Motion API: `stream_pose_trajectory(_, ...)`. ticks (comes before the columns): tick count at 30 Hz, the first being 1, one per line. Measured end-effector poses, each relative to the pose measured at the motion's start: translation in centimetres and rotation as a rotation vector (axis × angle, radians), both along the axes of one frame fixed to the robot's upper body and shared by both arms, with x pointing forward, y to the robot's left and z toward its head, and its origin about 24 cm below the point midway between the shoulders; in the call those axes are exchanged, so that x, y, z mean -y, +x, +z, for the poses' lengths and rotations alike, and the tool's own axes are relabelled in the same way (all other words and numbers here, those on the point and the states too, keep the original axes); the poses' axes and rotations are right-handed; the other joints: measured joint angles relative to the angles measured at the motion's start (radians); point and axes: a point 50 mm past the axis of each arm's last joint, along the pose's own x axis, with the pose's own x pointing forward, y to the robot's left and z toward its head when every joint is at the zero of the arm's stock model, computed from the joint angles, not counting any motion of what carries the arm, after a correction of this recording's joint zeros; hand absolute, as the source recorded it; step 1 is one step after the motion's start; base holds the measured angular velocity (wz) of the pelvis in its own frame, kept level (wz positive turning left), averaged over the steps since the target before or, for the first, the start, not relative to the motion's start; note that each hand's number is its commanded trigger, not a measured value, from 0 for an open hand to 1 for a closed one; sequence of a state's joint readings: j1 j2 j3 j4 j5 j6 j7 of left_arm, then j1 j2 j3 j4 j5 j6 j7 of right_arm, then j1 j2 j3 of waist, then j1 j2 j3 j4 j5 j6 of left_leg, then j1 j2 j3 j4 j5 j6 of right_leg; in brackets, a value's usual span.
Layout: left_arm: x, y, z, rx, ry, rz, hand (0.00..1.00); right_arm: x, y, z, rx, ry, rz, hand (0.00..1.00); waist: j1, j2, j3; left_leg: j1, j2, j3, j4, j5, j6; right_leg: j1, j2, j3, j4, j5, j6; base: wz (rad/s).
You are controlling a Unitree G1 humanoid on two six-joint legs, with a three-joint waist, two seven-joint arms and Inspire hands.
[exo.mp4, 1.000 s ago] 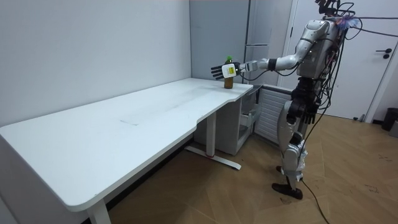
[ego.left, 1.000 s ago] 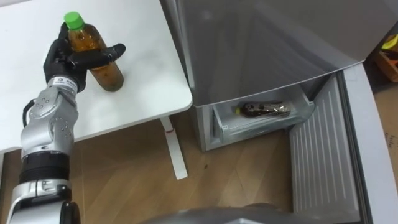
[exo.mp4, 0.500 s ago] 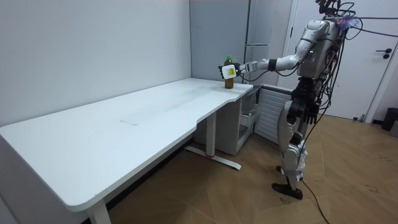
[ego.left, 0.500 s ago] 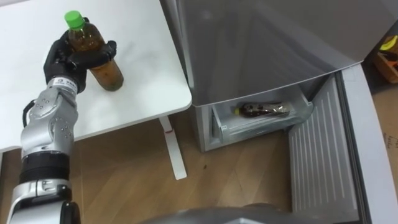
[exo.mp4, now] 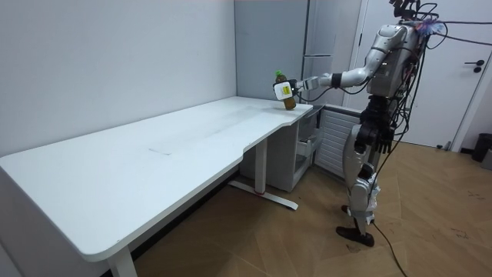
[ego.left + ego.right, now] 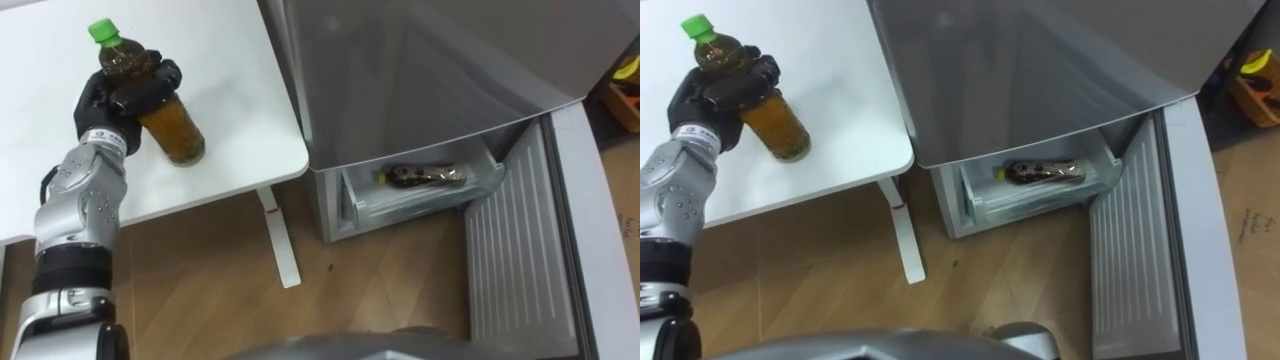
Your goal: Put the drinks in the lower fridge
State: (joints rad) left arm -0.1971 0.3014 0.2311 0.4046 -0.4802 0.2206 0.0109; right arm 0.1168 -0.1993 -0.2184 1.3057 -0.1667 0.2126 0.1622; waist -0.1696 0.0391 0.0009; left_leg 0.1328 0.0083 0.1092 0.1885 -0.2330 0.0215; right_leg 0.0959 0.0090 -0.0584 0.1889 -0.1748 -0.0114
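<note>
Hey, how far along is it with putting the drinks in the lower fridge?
Done: one dark bottle lies in the open lower fridge drawer. In hand: the left hand is curled round the green-capped bottle, tilted over the table. Left: carrying it to the drawer and setting it in.

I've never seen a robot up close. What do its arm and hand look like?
The left hand is black, with fingers shaped like a person's, and has a small white tag at the wrist. Behind it, the forearm is silvery-grey metal in rounded segments. A thin dark cable loops at its side, and there is a black band lower down.
</note>
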Motion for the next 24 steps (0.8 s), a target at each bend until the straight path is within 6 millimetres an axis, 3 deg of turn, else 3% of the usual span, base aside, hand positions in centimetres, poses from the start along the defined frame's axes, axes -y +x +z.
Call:
stream_pose_trajectory(5,0.2,0.1,0.0,0.008,-0.025,0.007,1.00,0.0,0.3,0.0,0.006,-0.006,0.003,0.00,-0.003,0.001,0.0009,-0.006,-0.001,-0.006,0.001,0.000,0.000,-0.008,-0.003,0.000,0.008,0.000,0.000,0.01)
stream_pose_trajectory(11,0.9,0.4,0.7,0.056,-0.080,0.020,1.00,-0.5,1.3,-0.2,0.033,0.007,0.011,0.00,0.003,-0.015,0.0099,-0.006,-0.002,-0.005,0.011,0.000,0.000,-0.007,-0.004,-0.002,0.016,-0.006,0.000,0.00)
stream_pose_trajectory(16,3.0,0.5,2.2,0.170,-0.222,-0.001,1.00,-1.4,1.1,-0.4,0.027,0.001,0.019,0.00,0.014,-0.036,0.0055,0.000,-0.004,-0.017,0.010,0.000,0.000,0.003,-0.007,-0.013,0.012,-0.006,0.001,0.05)
stream_pose_trajectory(21,4.6,-0.1,2.5,0.204,-0.280,-0.019,1.00,-2.1,2.0,-0.6,0.057,-0.001,-0.013,0.00,0.019,-0.037,0.0042,-0.007,-0.005,-0.029,0.012,0.000,0.000,0.008,-0.010,-0.035,0.005,-0.007,0.000,0.08)
stream_pose_trajectory(24,5.7,-1.1,2.1,0.201,-0.315,-0.046,1.00,-2.1,1.6,-0.6,0.051,-0.020,-0.041,0.00,0.041,-0.037,0.0038,-0.005,-0.003,-0.032,0.013,0.001,0.000,0.012,-0.008,-0.042,-0.002,-0.006,-0.001,0.08)
